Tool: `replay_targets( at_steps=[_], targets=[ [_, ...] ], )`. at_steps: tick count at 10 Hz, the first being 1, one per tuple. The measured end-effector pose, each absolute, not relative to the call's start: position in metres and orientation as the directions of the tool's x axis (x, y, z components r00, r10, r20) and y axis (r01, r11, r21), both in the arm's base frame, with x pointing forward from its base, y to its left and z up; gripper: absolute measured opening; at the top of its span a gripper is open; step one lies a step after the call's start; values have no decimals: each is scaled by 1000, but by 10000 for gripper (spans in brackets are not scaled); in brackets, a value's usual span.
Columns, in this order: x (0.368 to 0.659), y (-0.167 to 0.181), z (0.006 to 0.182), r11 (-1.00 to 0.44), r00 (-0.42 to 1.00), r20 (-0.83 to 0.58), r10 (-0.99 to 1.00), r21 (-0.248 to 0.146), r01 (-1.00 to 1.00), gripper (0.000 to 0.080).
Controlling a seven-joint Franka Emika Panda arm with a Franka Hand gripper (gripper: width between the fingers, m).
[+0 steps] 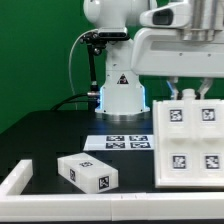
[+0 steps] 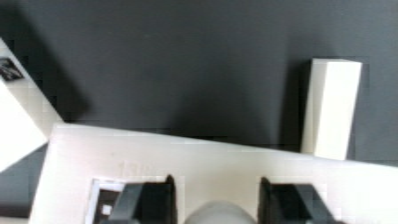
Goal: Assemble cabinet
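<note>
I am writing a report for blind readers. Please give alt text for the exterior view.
The robot gripper, fingers partly closed, hangs over the far edge of the large white cabinet body, which it holds up by the knob over the black table at the exterior view's right. A smaller tagged white piece lies in front, with the marker board behind it, before the robot base.

My exterior view crops the cabinet body (image 1: 193, 138) at the table's front right corner. The gripper (image 1: 188, 95) is holding it.

On my feed I see a glossy white rounded arm (image 1: 110, 14), a white base (image 1: 124, 98) with a triangle warning sticker (image 1: 119, 78), a black cable (image 1: 75, 60), and a pale boxy gripper (image 1: 189, 88) with black finger pads (image 2: 139, 198).
</note>
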State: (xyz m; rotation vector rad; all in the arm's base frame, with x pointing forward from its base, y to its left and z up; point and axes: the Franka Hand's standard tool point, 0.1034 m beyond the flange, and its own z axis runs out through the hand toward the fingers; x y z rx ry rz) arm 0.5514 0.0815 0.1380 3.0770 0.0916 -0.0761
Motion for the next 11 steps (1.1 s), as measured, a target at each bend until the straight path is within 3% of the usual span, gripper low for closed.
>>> replay_targets(
  at_steps=[3,11],
  targets=[
    [556,79,129,-989,990,-45,130,69,133,216],
    [560,76,136,-989,990,-70,123,69,128,216]
  ],
)
